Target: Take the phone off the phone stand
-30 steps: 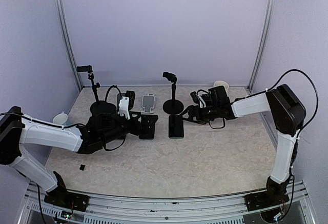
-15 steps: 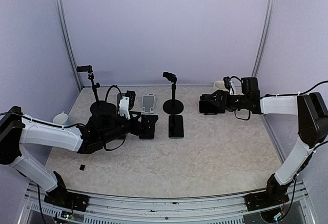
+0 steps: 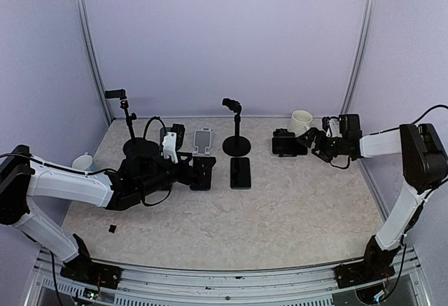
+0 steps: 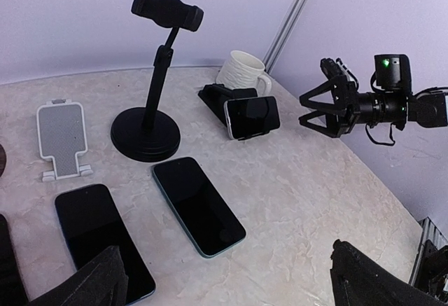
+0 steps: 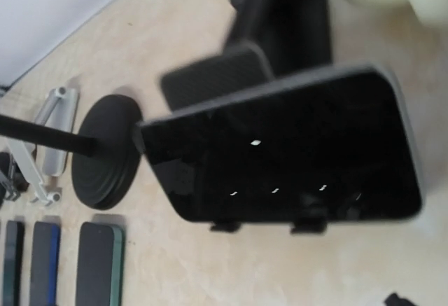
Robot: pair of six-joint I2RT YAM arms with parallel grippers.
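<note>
A dark phone [image 3: 287,145] leans landscape in a low black phone stand [image 4: 213,96] at the back right, next to a white mug [image 3: 302,120]. The phone fills the right wrist view [image 5: 287,152], with the stand [image 5: 283,22] behind it. My right gripper [image 3: 313,141] is just right of the phone, facing it and apart from it. In the left wrist view it [image 4: 313,106] has its fingers spread and holds nothing. My left gripper [image 3: 203,169] is open and empty, held up near the phones lying flat at the middle.
A black pole stand with a round base [image 3: 236,145] stands mid-back. A white flat stand [image 3: 203,140] lies to its left. Three phones [image 3: 240,173] [image 4: 197,204] lie flat in front. Another pole stand [image 3: 129,120], a white cup [image 3: 82,161] and a small black piece [image 3: 112,229] are on the left.
My right arm has swung from the middle, by the flat phone, out to the back right, uncovering the phone on the stand. The left arm has not moved.
</note>
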